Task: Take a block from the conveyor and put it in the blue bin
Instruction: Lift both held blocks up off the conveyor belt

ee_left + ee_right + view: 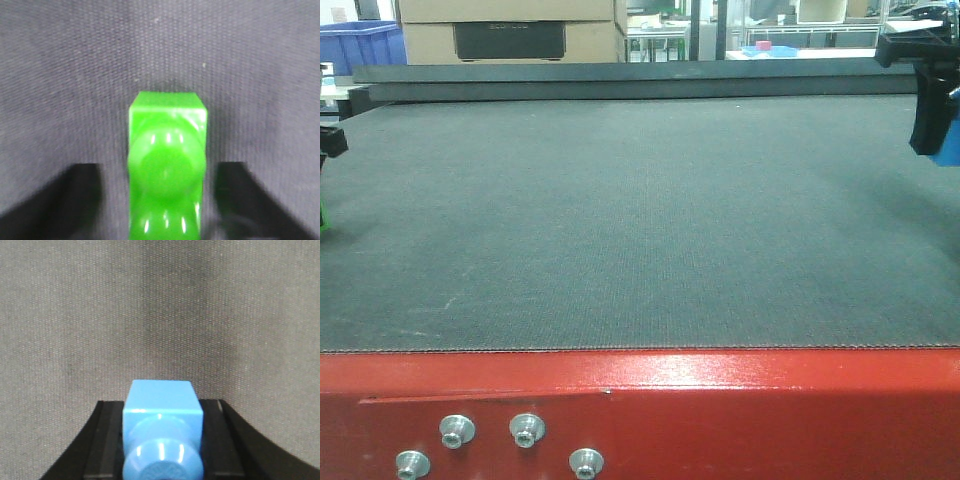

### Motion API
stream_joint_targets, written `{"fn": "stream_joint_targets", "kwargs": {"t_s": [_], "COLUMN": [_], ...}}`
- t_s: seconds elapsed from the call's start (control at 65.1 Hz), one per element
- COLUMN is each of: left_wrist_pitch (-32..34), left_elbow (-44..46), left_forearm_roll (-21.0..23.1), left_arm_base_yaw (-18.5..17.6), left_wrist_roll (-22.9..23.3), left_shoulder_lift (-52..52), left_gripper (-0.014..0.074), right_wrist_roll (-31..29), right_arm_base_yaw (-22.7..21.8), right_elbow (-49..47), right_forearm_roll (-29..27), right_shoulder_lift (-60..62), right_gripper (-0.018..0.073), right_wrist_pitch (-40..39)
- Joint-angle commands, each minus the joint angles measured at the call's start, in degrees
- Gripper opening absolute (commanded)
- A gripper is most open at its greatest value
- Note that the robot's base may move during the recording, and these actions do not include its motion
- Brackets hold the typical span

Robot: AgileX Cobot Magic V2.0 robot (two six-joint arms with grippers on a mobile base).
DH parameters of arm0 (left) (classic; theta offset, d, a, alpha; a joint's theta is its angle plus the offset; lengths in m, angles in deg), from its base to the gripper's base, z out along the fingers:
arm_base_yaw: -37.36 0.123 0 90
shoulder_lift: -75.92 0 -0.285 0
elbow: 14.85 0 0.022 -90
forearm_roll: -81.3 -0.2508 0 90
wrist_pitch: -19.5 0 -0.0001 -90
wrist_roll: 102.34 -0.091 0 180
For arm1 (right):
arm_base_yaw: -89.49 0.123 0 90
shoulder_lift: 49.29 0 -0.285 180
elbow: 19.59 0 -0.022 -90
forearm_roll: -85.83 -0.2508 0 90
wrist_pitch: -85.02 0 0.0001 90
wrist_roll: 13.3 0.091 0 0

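One block [162, 405] — bright blue, glossy, round stud — pinched tight in the right gripper [161, 412] at the conveyor's [640, 220] far right. One green block [167, 145] between the spread left gripper [160, 172] fingers, gaps either side.

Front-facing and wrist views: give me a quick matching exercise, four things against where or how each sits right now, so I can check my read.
Things:
1. block
2. green object
3. conveyor frame
4. blue bin

States:
A. far back left, beyond the belt
B. gripped between the right fingers
C. red, with silver bolts
D. between the left fingers, gaps on both sides

Pairs: 1-B, 2-D, 3-C, 4-A.
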Motion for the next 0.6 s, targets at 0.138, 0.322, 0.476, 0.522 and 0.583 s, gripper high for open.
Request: {"fn": "stream_joint_targets", "kwargs": {"t_s": [0.138, 0.322, 0.476, 0.522, 0.583], "left_wrist_pitch": [0.0, 0.9, 8.1, 11.7, 17.1], "left_elbow": [0.6, 0.6, -3.4, -5.9, -9.9], "left_forearm_roll": [0.6, 0.8, 4.0, 5.5, 7.9], "left_arm_base_yaw": [-0.1, -0.1, -0.1, -0.1, -0.1], "left_wrist_roll": [0.1, 0.1, 0.1, 0.1, 0.1], "left_shoulder_lift": [0.4, 4.1, 10.6, 13.0, 16.4], "left_gripper": [-0.0111, -0.0111, -0.0111, -0.0111, -0.0111], "right_wrist_roll": [-0.1, -1.2, -1.3, -1.3, -1.4], "right_arm_base_yaw": [-0.2, -0.2, -0.2, -0.2, -0.2], "right_elbow": [0.1, 0.9, 6.4, 9.1, 12.6], "right_forearm_roll": [0.8, 0.8, 0.8, 0.8, 0.8], "right_shoulder_lift": [0.7, 2.7, 8.2, 10.2, 12.9], "right_gripper": [-0.0162, -0.0162, -0.0162, -0.0162, -0.0162], "right_wrist_pitch": [0.1, -1.2, -8.8, -11.5, -15.6]}}
